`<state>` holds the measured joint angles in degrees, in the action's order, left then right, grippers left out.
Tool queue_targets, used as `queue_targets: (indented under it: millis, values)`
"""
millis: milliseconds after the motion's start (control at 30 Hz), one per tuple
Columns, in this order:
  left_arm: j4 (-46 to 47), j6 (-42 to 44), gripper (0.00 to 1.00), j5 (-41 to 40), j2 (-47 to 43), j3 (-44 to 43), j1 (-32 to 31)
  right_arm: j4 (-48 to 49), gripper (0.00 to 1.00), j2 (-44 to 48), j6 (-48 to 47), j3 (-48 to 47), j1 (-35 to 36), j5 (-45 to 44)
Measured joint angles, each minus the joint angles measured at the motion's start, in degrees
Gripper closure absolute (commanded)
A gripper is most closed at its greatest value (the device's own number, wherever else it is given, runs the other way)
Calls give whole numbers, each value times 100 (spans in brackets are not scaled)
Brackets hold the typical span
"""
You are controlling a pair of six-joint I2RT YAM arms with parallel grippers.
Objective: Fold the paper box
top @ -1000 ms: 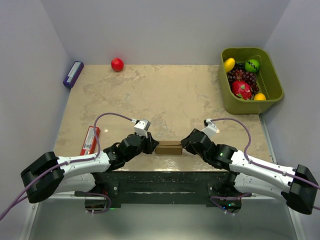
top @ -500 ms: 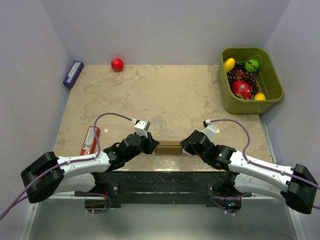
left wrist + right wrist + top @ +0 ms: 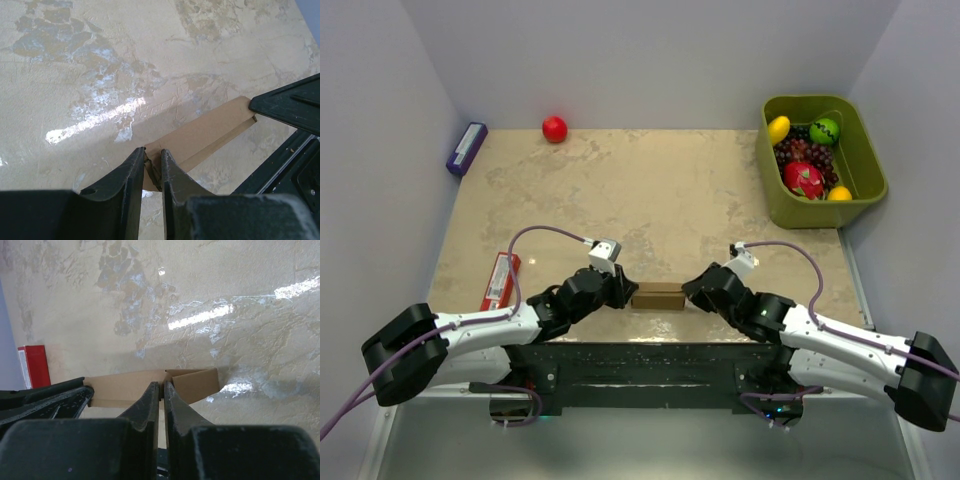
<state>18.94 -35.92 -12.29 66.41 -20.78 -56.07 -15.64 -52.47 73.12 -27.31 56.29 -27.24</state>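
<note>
Box (image 3: pixel 657 295) sits near the front edge of the worktop (image 3: pixel 650 190), left pincer (image 3: pixel 626 293) on its left end, right pincer (image 3: pixel 690 293) on its right. Packet (image 3: pixel 500 281) is off to the left, carton (image 3: pixel 466 148) and ball (image 3: pixel 554 128) along the back, bin (image 3: pixel 865 150) with fruit (image 3: pixel 805 160) back right.

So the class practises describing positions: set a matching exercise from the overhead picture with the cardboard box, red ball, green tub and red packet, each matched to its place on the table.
Things:
1. cardboard box
2. red ball
3. green tub
4. red packet

Places:
A. far right corner
B. middle of the near edge
C. far edge, left of middle
D. left side, towards the near edge

Pairs: 1-B, 2-C, 3-A, 4-D
</note>
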Motion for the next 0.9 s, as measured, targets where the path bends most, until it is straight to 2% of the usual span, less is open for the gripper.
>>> queue_targets:
  millis: [300,433,467,600,700,900]
  values:
    - [2,0,84,11,0,0,-26,-466,98,-116,-9,-234,0,66]
    - [4,0,84,35,0,0,-33,-774,94,-184,-13,-396,0,133]
    - [7,0,84,46,0,0,-33,-861,92,-216,-20,-452,0,136]
    - [11,0,84,96,2,-2,-37,-1268,70,-310,-98,-710,4,155]
    - [17,2,85,142,2,-2,-39,-1703,62,-380,-260,-938,0,151]
    - [20,4,85,142,7,-2,-59,-2190,58,-610,-697,-1318,-127,273]
